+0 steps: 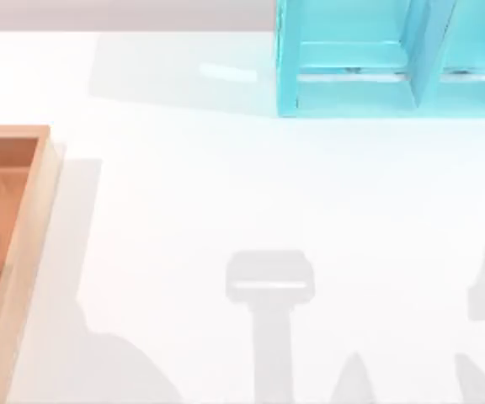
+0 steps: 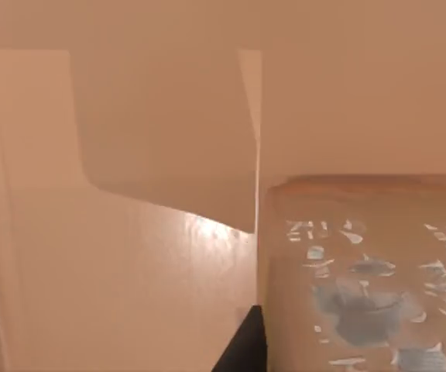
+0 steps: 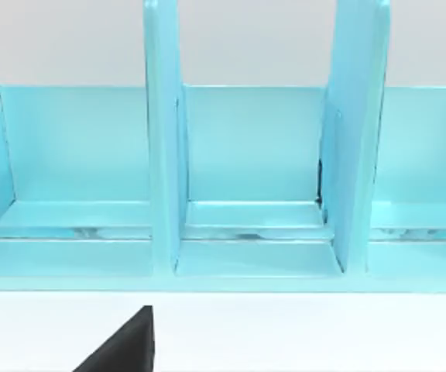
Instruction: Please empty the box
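The box [image 1: 30, 220] lies at the table's left edge, its light tan rim around an orange-brown floor; the frame cuts off most of it. The left wrist view looks close into the box, over its glossy floor [image 2: 130, 279] and a tan inner wall [image 2: 161, 116]. A tan-brown block [image 2: 362, 271] with worn grey-blue marks on top sits on that floor. A dark part of my left gripper [image 2: 242, 350] shows right beside the block's edge. A dark part of my right gripper [image 3: 126, 347] hangs over the white table in front of the cyan shelf.
A cyan shelf unit [image 1: 369, 59] stands at the back right, its open compartments [image 3: 250, 170] split by upright dividers. White table [image 1: 226, 194] stretches between box and shelf, with arm shadows along the front.
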`<move>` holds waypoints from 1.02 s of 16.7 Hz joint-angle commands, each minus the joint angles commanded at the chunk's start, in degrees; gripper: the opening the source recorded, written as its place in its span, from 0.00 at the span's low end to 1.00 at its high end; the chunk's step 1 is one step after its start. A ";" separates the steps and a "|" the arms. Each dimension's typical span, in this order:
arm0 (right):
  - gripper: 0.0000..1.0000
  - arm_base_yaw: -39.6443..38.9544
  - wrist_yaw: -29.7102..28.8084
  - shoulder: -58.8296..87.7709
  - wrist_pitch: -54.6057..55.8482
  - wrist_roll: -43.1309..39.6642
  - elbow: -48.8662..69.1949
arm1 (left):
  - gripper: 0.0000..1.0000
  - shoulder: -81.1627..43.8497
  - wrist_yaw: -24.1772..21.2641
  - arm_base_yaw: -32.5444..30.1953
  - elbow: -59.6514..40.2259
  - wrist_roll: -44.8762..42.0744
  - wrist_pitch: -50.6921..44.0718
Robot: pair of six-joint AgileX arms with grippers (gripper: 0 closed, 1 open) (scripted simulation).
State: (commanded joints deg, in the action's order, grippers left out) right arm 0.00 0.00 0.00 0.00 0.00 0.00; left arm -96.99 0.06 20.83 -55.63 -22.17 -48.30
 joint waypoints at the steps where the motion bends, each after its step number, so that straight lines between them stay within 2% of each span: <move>1: 1.00 0.00 0.00 0.00 0.00 0.00 0.00 | 0.00 0.20 0.00 -0.03 -1.21 -0.05 -1.36; 10: 1.00 0.00 0.00 0.00 0.00 0.00 0.00 | 0.00 5.52 0.01 -0.23 -19.89 0.33 -26.24; 17: 1.00 0.00 0.00 0.00 0.00 0.00 0.00 | 0.00 6.30 0.06 -0.24 -22.42 0.45 -29.01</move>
State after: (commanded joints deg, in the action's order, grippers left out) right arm 0.00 0.00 0.00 0.00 0.00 0.00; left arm -90.68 0.12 20.58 -78.05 -21.72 -77.31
